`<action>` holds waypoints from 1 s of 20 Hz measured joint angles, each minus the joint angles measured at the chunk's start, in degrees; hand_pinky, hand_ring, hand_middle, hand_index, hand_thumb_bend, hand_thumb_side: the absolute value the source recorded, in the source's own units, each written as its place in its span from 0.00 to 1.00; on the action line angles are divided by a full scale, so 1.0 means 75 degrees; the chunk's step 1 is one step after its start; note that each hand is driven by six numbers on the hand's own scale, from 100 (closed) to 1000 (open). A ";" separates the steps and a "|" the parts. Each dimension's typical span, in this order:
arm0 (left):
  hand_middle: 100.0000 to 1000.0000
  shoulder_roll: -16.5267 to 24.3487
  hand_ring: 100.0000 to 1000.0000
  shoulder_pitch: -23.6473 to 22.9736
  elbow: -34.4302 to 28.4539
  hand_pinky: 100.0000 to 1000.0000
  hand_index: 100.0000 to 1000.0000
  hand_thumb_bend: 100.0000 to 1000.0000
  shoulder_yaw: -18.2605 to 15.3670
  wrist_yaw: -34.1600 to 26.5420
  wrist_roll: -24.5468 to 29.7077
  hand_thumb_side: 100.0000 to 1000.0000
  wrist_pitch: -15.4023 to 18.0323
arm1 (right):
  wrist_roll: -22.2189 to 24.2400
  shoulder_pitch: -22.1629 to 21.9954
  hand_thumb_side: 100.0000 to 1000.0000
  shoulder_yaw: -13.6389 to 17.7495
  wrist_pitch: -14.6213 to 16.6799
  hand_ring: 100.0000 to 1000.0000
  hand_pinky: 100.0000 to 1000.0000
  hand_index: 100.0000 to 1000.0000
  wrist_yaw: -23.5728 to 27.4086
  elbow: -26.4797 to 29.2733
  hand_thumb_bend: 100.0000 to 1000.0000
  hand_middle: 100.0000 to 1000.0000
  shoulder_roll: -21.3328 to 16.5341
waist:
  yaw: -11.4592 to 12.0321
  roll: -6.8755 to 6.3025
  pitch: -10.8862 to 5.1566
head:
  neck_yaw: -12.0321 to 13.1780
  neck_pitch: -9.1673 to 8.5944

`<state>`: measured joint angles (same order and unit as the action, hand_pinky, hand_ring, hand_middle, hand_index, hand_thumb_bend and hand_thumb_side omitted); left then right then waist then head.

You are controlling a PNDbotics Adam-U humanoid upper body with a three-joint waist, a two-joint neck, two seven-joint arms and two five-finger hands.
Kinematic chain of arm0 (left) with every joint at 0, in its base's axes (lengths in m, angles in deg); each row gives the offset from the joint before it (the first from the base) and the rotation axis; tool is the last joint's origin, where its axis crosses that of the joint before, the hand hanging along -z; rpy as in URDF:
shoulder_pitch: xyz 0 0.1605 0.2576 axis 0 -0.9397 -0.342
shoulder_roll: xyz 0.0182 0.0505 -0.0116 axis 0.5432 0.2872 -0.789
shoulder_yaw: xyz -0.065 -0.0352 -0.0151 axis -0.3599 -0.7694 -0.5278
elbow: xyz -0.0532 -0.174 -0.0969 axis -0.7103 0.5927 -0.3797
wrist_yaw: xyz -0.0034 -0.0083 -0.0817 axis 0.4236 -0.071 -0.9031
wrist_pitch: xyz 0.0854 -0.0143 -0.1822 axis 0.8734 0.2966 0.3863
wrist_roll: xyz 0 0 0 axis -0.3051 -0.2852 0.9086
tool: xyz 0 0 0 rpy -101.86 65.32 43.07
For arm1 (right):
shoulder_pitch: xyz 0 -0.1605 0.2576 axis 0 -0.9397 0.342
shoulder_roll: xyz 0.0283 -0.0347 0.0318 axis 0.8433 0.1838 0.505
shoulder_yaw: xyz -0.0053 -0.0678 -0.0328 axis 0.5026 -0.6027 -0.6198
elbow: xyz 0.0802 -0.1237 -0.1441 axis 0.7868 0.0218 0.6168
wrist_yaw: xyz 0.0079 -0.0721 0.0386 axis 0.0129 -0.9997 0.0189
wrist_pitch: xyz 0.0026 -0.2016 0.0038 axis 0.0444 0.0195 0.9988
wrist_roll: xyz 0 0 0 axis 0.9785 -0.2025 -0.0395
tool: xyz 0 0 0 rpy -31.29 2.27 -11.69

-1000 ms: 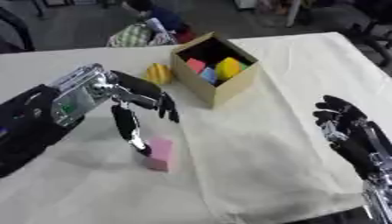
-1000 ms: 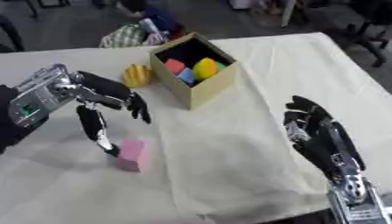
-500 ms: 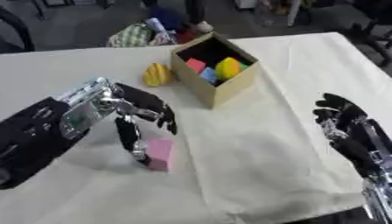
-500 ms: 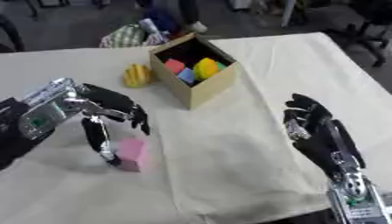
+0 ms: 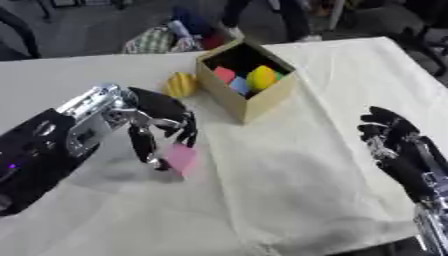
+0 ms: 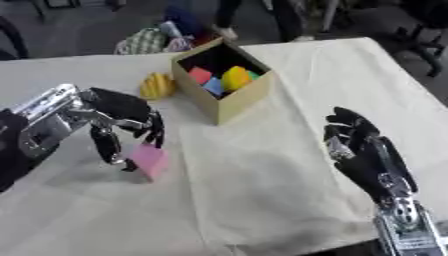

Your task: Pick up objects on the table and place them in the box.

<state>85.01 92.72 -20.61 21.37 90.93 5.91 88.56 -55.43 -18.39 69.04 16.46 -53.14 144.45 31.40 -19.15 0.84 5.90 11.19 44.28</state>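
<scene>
While pinched: pink block [image 6: 150, 160], L hand [image 6: 118, 120].

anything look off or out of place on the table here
Nothing is spilled or damaged. The cardboard box sits skewed, one corner toward the robot, and the cloth is rumpled in front of it. The left hand pinches the pink block.

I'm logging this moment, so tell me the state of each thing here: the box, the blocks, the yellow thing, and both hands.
box: open, upright, coloured pieces inside
pink block: just off the cloth, pinched by the left hand
yellow object: on the table beside the box, untouched
left hand: curled on the pink block
right hand: open, idle, holding nothing
</scene>
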 measured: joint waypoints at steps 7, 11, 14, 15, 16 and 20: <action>0.40 -0.0684 0.42 0.1830 0.1213 0.48 0.58 0.36 -0.1091 0.0842 -0.1028 0.00 -0.0750 | 0.0002 -0.0059 0.37 -0.0002 -0.0001 0.76 0.75 0.87 -0.0001 -0.0007 0.00 0.75 0.0002 | -0.0103 0.0000 0.0000 | 0.0005 0.0000; 0.43 -0.1787 0.46 0.2681 0.2926 0.53 0.63 0.34 -0.1596 0.2290 -0.2025 0.00 -0.0930 | 0.0022 -0.0063 0.37 -0.0013 -0.0008 0.76 0.76 0.87 0.0004 -0.0035 0.00 0.75 0.0006 | -0.0238 0.0000 0.0000 | 0.0126 0.0000; 0.49 -0.2507 0.51 0.2992 0.4103 0.59 0.69 0.36 -0.2053 0.3437 -0.2922 0.00 -0.1096 | 0.0076 -0.0043 0.37 -0.0071 0.0001 0.76 0.75 0.87 0.0016 -0.0040 0.00 0.75 0.0021 | -0.0385 0.0000 0.0008 | 0.0260 0.0000; 0.52 -0.2695 0.53 0.3048 0.4429 0.61 0.71 0.36 -0.2186 0.3785 -0.3189 0.00 -0.1165 | 0.0089 -0.0025 0.37 -0.0094 -0.0005 0.76 0.75 0.87 0.0020 -0.0040 0.00 0.75 0.0026 | -0.0426 0.0000 0.0008 | 0.0305 0.0000; 0.54 -0.2853 0.55 0.3078 0.4710 0.62 0.73 0.36 -0.2311 0.4092 -0.3428 0.00 -0.1236 | 0.0099 -0.0007 0.37 -0.0105 -0.0004 0.76 0.75 0.87 0.0025 -0.0040 0.00 0.75 0.0033 | -0.0460 0.0000 0.0009 | 0.0339 0.0000; 0.67 -0.3241 0.65 0.3121 0.5488 0.69 0.86 0.44 -0.2658 0.4940 -0.4152 0.04 -0.1565 | 0.0136 0.0002 0.37 -0.0145 -0.0004 0.76 0.75 0.87 0.0048 -0.0041 0.00 0.75 0.0062 | -0.0558 0.0000 0.0010 | 0.0419 0.0000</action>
<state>60.71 116.13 20.55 1.43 127.98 -25.22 76.82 -54.41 -18.37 67.95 16.43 -52.78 144.14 31.86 -23.33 0.84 5.98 14.33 44.28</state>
